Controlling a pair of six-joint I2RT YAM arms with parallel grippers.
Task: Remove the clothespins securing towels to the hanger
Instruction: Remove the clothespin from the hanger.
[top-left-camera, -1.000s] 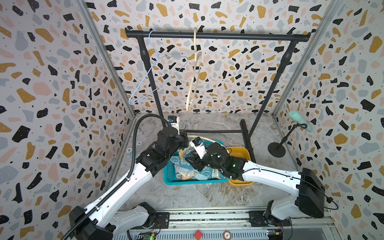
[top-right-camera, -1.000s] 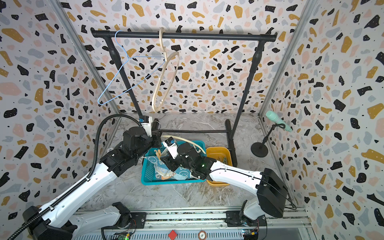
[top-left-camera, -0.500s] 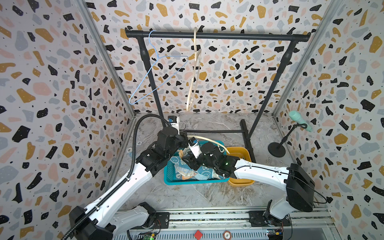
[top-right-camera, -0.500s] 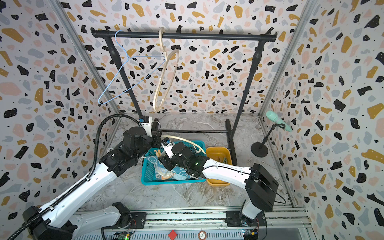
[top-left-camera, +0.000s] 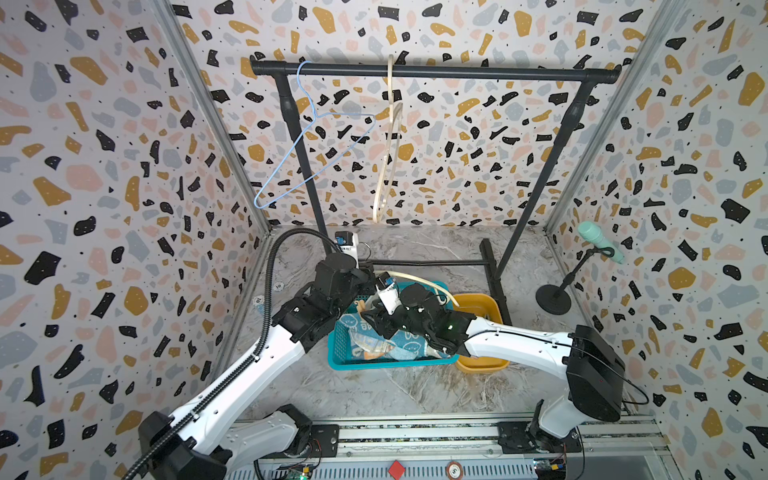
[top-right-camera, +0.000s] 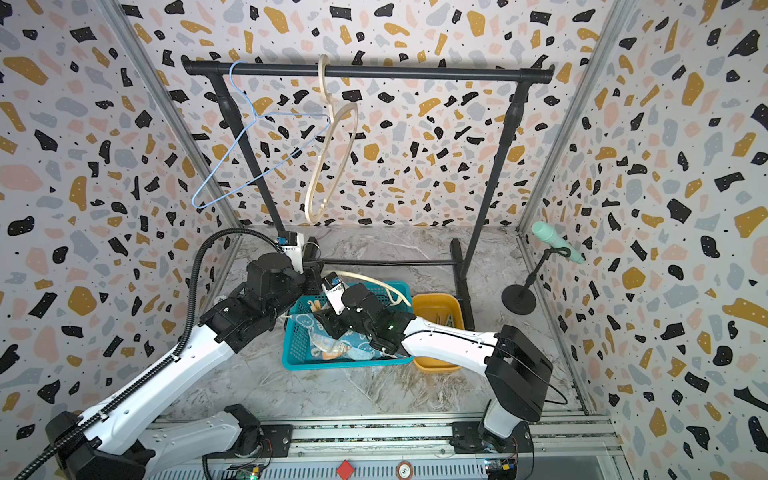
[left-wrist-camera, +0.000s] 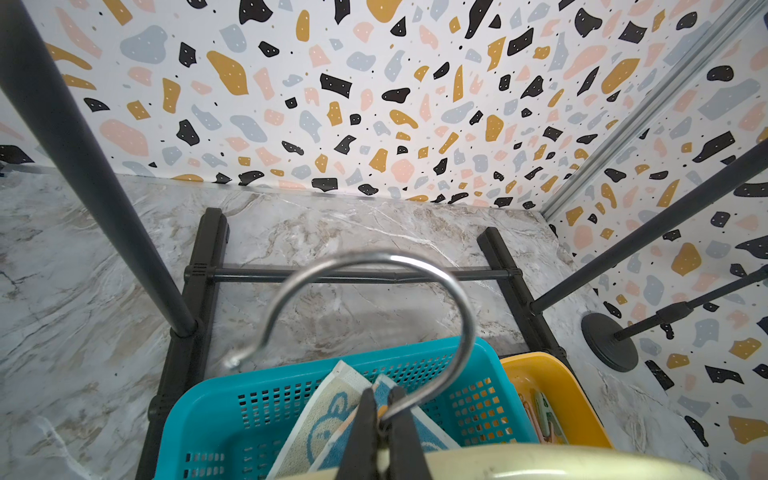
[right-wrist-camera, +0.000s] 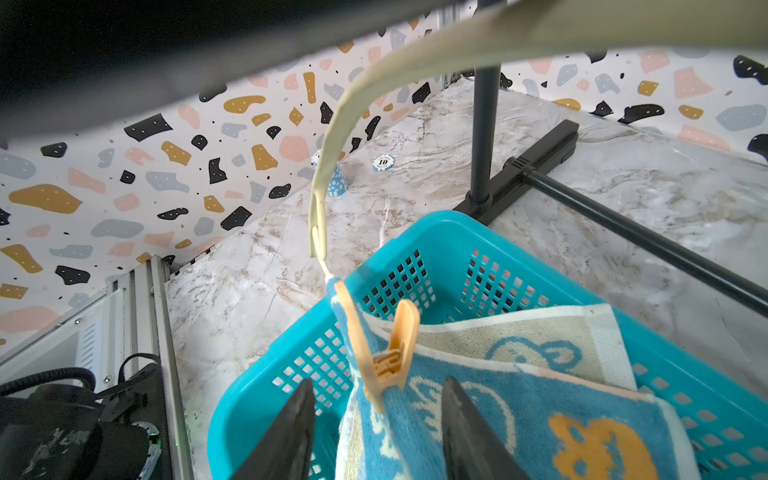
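Left arm: reached low over the teal basket. My left pincer was clamped on the hanger at its hook's neck.
Right arm: stretched across the basket. My right pincer stood apart, with the peach clothespin just ahead of its gap, gripping the rabbit towel.

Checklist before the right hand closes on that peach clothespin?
1. Hanger held: left hand shut on the hanger hook. ok
2. Ready to grasp: right hand open. ok
3. Alignment: peach clothespin sits just ahead of the right hand's opening. ok
4. Target is live: peach clothespin pins the teal towel to the cream hanger. ok
5. Catch: teal basket lies under the teal towel. ok
6. Other pins on this towel: cannot tell, the arms hide it in both top views.
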